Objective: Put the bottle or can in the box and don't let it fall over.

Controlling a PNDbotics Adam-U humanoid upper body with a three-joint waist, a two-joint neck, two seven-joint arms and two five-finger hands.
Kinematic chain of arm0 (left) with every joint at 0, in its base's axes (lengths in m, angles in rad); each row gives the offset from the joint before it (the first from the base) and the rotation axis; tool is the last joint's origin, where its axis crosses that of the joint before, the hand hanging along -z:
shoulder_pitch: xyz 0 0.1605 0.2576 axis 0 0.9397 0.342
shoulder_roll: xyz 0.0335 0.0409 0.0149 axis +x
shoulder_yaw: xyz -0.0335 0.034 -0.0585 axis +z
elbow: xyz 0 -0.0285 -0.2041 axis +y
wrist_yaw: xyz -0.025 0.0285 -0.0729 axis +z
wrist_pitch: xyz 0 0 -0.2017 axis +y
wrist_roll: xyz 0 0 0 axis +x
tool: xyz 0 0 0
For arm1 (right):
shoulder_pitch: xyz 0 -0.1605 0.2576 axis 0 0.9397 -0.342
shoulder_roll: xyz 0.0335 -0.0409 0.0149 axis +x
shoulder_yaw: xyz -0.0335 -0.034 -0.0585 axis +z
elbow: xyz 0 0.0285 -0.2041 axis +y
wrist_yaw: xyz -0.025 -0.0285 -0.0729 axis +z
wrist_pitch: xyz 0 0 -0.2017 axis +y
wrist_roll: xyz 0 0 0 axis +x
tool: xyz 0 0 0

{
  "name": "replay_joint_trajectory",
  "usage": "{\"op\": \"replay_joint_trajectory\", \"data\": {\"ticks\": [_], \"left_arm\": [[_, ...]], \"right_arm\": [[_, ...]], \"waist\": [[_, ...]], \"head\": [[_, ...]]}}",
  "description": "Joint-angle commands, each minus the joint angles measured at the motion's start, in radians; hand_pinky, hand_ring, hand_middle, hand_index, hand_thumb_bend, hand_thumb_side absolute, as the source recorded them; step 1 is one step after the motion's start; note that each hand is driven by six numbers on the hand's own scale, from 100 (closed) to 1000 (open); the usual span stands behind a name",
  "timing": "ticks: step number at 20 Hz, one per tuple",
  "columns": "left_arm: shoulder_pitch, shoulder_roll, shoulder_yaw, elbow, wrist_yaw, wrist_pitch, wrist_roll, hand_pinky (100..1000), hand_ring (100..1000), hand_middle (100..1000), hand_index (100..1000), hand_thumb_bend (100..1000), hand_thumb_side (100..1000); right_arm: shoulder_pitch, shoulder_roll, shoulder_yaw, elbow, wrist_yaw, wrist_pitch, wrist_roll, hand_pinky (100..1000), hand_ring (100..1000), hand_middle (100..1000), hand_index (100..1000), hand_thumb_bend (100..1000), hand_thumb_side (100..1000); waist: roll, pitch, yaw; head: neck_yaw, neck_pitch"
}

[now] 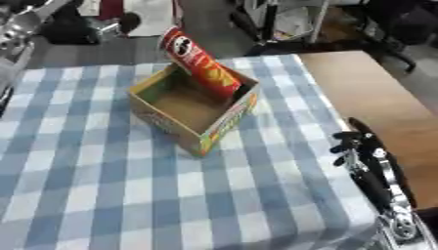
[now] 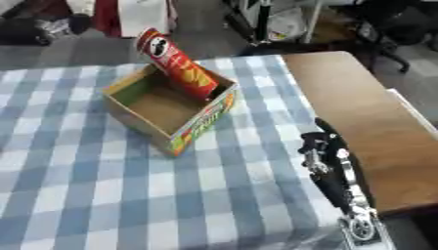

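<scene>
**Inspector:** Left eye view, left to right: your left arm (image 1: 19,34) shows at the upper corner only, its fingers I cannot tell. The can (image 1: 200,63) stands inside the box (image 1: 193,131), leaning against the far corner.

**Operator:** And the right?

**Inspector:** Your right hand (image 2: 323,151) rests apart, fingers relaxed, holding nothing. I judge placement done but tilted; next, your left arm draws back, leaving it tilted.

You get even, soft light, moderately bright. Open cardboard box (image 1: 192,110) on blue-white checked cloth (image 1: 102,185): interior shaded, faint shadow on cloth along its near walls. Whole view soft, blurred; background beyond box darker, smeared.
</scene>
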Motion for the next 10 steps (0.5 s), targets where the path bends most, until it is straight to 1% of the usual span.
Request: {"op": "replay_joint_trajectory", "data": {"ticks": [1,2,4,6,8,10], "left_arm": [[0.102,0.034,0.093,-0.159,0.126,0.048,0.071,686,714,763,950,449,942],[0.153,0.02,0.117,-0.195,0.155,0.058,0.096,670,703,756,950,443,937],[0.243,-0.031,0.158,-0.252,0.202,0.071,0.143,646,684,746,954,425,940],[0.328,-0.109,0.208,-0.287,0.229,0.077,0.188,615,659,727,951,416,933],[0.389,-0.189,0.254,-0.298,0.246,0.088,0.241,590,635,706,950,398,928],[0.434,-0.27,0.281,-0.293,0.259,0.095,0.285,583,633,704,955,387,942]], "right_arm": [[-0.006,-0.009,-0.012,-0.019,0.007,0.002,-0.012,464,603,685,948,100,735],[-0.005,-0.01,-0.014,-0.019,0.008,0.003,-0.014,464,603,685,948,100,736],[-0.004,-0.009,-0.017,-0.02,0.009,0.003,-0.018,463,603,684,948,100,736],[-0.003,-0.008,-0.018,-0.02,0.009,0.004,-0.021,464,603,684,948,100,740],[-0.003,-0.007,-0.017,-0.02,0.009,0.004,-0.022,463,603,684,948,100,739],[-0.003,-0.007,-0.016,-0.02,0.008,0.004,-0.022,463,603,684,948,100,739]], "waist": [[0.003,-0.003,0.009],[0.003,-0.002,0.014],[0.002,0.0,0.022],[0.001,0.003,0.03],[0.0,0.004,0.038],[-0.002,0.003,0.046]], "head": [[-0.009,-0.014],[-0.011,-0.014],[-0.016,-0.012],[-0.014,-0.012],[-0.006,-0.006],[0.001,0.001]]}}
